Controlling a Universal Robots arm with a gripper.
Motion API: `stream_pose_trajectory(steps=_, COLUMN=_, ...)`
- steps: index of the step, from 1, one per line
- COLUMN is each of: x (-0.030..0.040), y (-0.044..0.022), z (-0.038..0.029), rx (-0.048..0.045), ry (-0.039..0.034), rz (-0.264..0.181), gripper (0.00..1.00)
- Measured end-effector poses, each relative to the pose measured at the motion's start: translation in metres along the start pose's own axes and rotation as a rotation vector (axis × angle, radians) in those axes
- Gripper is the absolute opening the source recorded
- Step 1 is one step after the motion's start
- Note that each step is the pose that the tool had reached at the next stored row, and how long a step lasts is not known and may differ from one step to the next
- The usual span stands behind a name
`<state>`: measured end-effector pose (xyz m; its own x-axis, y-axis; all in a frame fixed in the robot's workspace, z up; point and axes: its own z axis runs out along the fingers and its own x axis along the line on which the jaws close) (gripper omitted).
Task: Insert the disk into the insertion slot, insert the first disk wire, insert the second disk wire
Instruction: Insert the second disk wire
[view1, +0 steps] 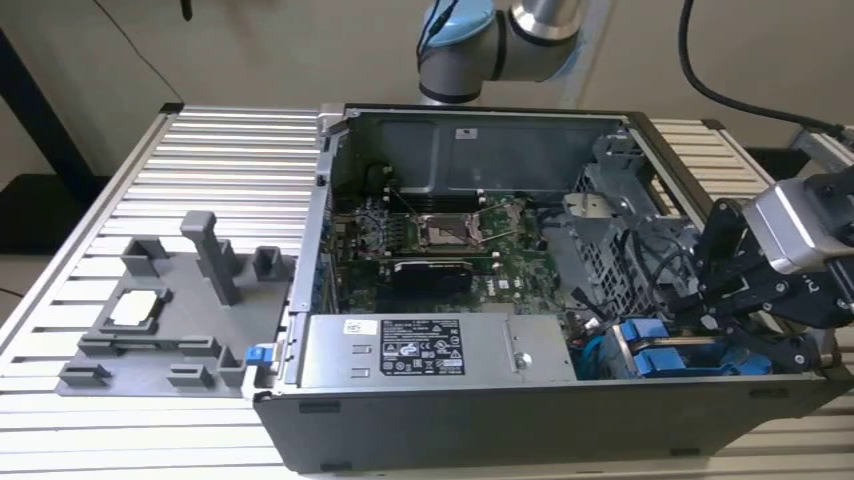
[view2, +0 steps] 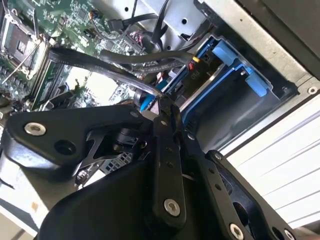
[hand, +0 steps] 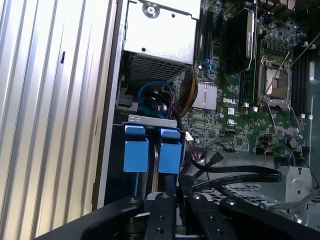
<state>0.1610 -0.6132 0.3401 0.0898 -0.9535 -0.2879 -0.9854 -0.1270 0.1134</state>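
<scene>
Now the fingers (view1: 714, 325) reach beside the disk (view1: 663, 362).

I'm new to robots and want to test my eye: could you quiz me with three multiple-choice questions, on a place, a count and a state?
1. In the exterior view, where is the gripper?
A) over the grey tray
B) by the blue drive carriers, at the view's right
C) above the processor socket

2. How many blue drive carriers sit side by side in the first wrist view?
A) one
B) two
C) four

3. The computer case is:
A) open
B) closed
C) upside down

Answers: B, it hangs at the case's right end. B, two blue fronts show. A, the motherboard is exposed.
</scene>
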Motion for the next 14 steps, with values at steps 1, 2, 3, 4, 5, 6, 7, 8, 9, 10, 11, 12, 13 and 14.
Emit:
stream_pose_trajectory(steps=1, x=0.0000, y=0.0000, z=0.0000, rx=0.0000, ry=0.0000, rz=0.000, gripper=0.15)
stream_pose_trajectory(steps=2, x=0.0000, y=0.0000, z=0.0000, rx=0.0000, ry=0.0000, rz=0.000, gripper=0.15)
stream_pose_trajectory(steps=3, x=0.0002, y=-0.0007, z=0.0000, rx=0.0000, ry=-0.0001, rz=0.000, gripper=0.15)
stream_pose_trajectory(steps=4, x=0.0004, y=-0.0018, z=0.0000, rx=0.0000, ry=-0.0009, rz=0.000, gripper=0.15)
stream_pose_trajectory(steps=5, x=0.0005, y=-0.0027, z=0.0000, rx=0.0000, ry=-0.0034, rz=0.000, gripper=0.15)
stream_pose_trajectory(steps=6, x=0.0006, y=-0.0037, z=0.0001, rx=0.0003, ry=-0.0073, rz=0.000, gripper=0.15)
stream_pose_trajectory(steps=7, x=0.0007, y=-0.0042, z=0.0003, rx=0.0007, ry=-0.0105, rz=0.001, gripper=0.15)
stream_pose_trajectory(steps=8, x=0.0008, y=-0.0043, z=0.0006, rx=0.0014, ry=-0.0133, rz=0.002, gripper=0.15)
stream_pose_trajectory(steps=9, x=0.0010, y=-0.0045, z=0.0010, rx=0.0021, ry=-0.0162, rz=0.004, gripper=0.15)
stream_pose_trajectory(steps=10, x=0.0011, y=-0.0048, z=0.0013, rx=0.0027, ry=-0.0190, rz=0.006, gripper=0.15)
stream_pose_trajectory(steps=11, x=0.0011, y=-0.0050, z=0.0017, rx=0.0031, ry=-0.0205, rz=0.008, gripper=0.15)
stream_pose_trajectory(steps=12, x=0.0013, y=-0.0052, z=0.0020, rx=0.0037, ry=-0.0216, rz=0.010, gripper=0.15)
stream_pose_trajectory(steps=13, x=0.0014, y=-0.0054, z=0.0023, rx=0.0042, ry=-0.0224, rz=0.013, gripper=0.15)
stream_pose_trajectory(steps=14, x=0.0015, y=-0.0057, z=0.0025, rx=0.0041, ry=-0.0228, rz=0.015, gripper=0.15)
